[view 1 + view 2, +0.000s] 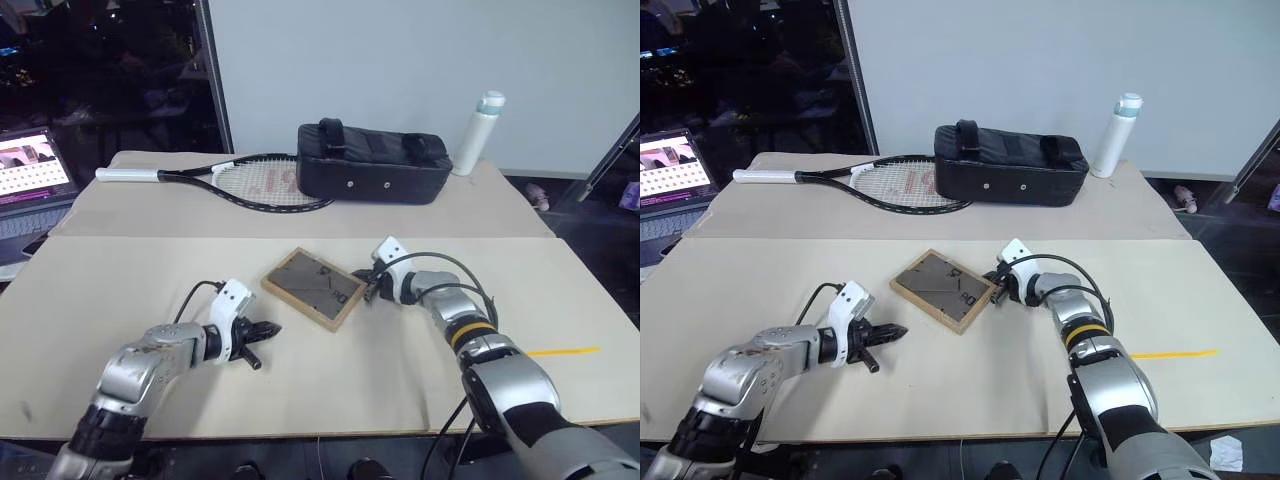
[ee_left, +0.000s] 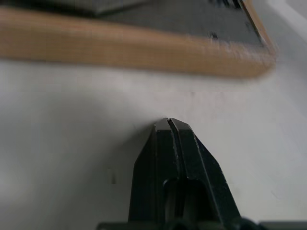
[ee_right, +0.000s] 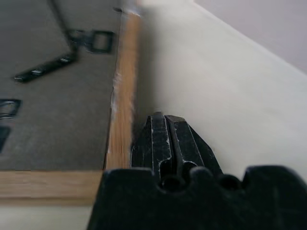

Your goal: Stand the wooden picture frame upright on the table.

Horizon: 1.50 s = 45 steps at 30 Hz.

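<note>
R pincer (image 1: 367,291) (closed) at frame (image 1: 314,288) edge.

no legible text, labels, numbers

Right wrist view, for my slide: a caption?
Shut right hand beside the edge of the frame, lying back-up on the table.

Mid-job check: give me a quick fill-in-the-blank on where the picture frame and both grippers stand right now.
1. The wooden picture frame lies flat on the table with its ____ panel facing up.
2. The right gripper is shut, its tips right beside the frame's ____ edge.
3. The left gripper is shut and ____ from the frame.
4. Behind the frame, a tennis racket lies beside a black ____.

Missing words: back; wooden; apart; bag
</note>
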Available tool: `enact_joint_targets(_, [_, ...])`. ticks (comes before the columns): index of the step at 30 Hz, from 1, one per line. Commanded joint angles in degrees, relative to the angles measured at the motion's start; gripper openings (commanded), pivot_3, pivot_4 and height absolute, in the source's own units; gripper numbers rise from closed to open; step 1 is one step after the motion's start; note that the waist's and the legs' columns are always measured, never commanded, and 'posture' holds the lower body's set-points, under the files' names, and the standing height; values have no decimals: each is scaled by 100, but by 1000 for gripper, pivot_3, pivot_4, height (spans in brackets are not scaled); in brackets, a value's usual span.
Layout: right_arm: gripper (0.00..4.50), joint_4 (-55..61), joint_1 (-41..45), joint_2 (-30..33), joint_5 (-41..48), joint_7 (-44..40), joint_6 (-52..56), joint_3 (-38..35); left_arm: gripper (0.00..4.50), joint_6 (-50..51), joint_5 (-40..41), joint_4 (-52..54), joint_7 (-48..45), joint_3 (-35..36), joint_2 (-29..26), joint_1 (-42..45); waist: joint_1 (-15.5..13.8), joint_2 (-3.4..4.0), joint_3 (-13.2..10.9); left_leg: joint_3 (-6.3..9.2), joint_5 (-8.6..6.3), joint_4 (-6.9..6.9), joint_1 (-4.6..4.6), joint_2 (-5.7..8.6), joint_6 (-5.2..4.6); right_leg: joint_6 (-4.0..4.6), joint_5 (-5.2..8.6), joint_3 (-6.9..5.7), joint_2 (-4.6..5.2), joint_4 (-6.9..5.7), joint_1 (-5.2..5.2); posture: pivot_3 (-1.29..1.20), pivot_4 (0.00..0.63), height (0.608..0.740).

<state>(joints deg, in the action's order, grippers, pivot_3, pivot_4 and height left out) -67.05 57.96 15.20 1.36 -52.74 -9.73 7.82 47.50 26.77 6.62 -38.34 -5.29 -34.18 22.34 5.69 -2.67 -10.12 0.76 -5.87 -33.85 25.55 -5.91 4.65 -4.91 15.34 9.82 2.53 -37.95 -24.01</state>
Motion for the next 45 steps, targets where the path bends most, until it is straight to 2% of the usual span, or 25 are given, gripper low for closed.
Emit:
enact_joint_targets(1, [0, 498, -277, -73, 355, -1138, 109, -139, 18, -169, -179, -171, -83, -66, 43, 133, 11, 2, 1, 4, 1, -1, -2, 0, 1, -10, 6, -1, -2, -4, 1, 0, 150, 721])
enact_joint_targets(3, [0, 1164, -688, -50, 612, -1561, 519, -182, 18, -135, -144, -18, -264, -129, -39, 18, 5, 2, 1, 9, 1, 0, -2, 0, 1, -11, 8, -7, -2, -6, 3, 0, 150, 721])
enact_joint_targets(5, [0, 2333, -1371, 73, 866, -1844, 1179, -110, 18, -42, -88, 213, -440, -206, -160, -200, 0, 4, 2, 17, 0, 1, 0, 0, 2, -8, 9, -14, -2, -9, 5, 0, 150, 721])
enact_joint_targets(10, [0, 4982, -2728, 413, 1266, -1821, 2610, 132, 18, 119, -4, 571, -692, -236, -401, -563, -34, 19, 12, 31, -8, 9, 2, 0, 11, 15, 22, -33, -2, -13, 5, 0, 150, 721])
enact_joint_targets(15, [0, 6552, -3265, 556, 1649, -1546, 3630, 245, 18, -33, -243, 477, -901, -375, -758, -641, -19, 21, 14, 38, -8, 4, 1, -1, 12, -3, 42, -38, -2, -13, 2, 0, 150, 721])
enact_joint_targets(19, [0, 7015, -3311, 570, 1825, -1410, 4041, 299, 18, -302, -512, 97, -1021, -293, -1135, -616, -2, 21, 14, 41, -8, 1, -3, -1, 12, 0, 39, -38, -2, -14, 2, 0, 150, 721])
enact_joint_targets(21, [0, 6995, -3245, 599, 1778, -1387, 4045, 367, 18, -607, -746, -383, -1016, 67, -1574, -613, 12, 20, 15, 43, -8, 2, -5, -1, 12, 2, 40, -38, -4, -13, 1, 0, 150, 721])
enact_joint_targets(23, [0, 6911, -3196, 652, 1695, -1365, 3968, 394, 18, -773, -642, -533, -1079, 458, -1788, -717, 54, 20, 15, 45, -8, 6, -9, -2, 12, 8, 38, -38, -5, -15, -5, 0, 150, 721])
enact_joint_targets(25, [0, 6775, -3108, 814, 1660, -1395, 3895, 322, 18, -682, -214, -166, -1337, 949, -1956, -1169, 106, 21, 14, 47, -8, 9, -11, -2, 12, 11, 37, -38, -7, -17, -10, 0, 150, 721])
enact_joint_targets(28, [0, 6817, -3079, 1148, 1727, -1511, 3886, 182, 18, -505, 40, 249, -1489, 1306, -2096, -1723, 95, 20, 14, 45, -9, 9, 2, -1, 12, 9, 43, -38, -3, -10, -10, 0, 150, 721])
enact_joint_targets(32, [0, 6929, -3151, 1672, 1816, -1778, 3801, 4, 18, 369, 736, 844, -1081, 2088, -1811, -2071, -15, 19, 13, 45, -16, 11, 14, -1, 17, 12, 54, -40, -2, -10, -18, 0, 150, 721])
enact_joint_targets(34, [0, 7027, -3147, 1805, 1906, -1825, 3809, -58, 18, 1380, 1139, 1191, -792, 2283, -1827, -2011, -37, 12, 8, 48, -16, 10, 15, -1, 17, 13, 59, -41, -2, -10, -18, 0, 150, 721])
enact_joint_targets(37, [0, 7190, -3109, 1889, 1828, -1734, 3593, -50, 711, 3247, 2463, 1023, -847, 2749, -1638, -1490, -28, 6, 5, 58, -16, 4, 18, -1, 17, 13, 59, -51, -4, -14, -18, 0, 150, 721])
enact_joint_targets(39, [0, 7187, -3083, 1884, 1680, -1646, 3419, 49, 1508, 3959, 2794, 845, -669, 2994, -1391, -1125, -28, 6, 5, 62, -15, -1, 20, 0, 16, 12, 58, -57, -3, -14, -16, 0, 150, 721])
enact_joint_targets(42, [0, 6953, -2993, 1741, 1492, -1439, 3197, 164, 2594, 4473, 2995, 773, -282, 3075, -1050, -806, -20, 6, 6, 66, -15, -2, 20, 0, 16, 7, 55, -63, -3, -13, -12, 0, 150, 721])
enact_joint_targets(45, [0, 6722, -2906, 1557, 1327, -1326, 3015, 340, 3726, 4500, 3092, 740, 185, 2774, -781, -730, -1, 6, 6, 68, -15, 2, 20, 0, 16, 9, 54, -64, -4, -14, -14, 0, 150, 721])
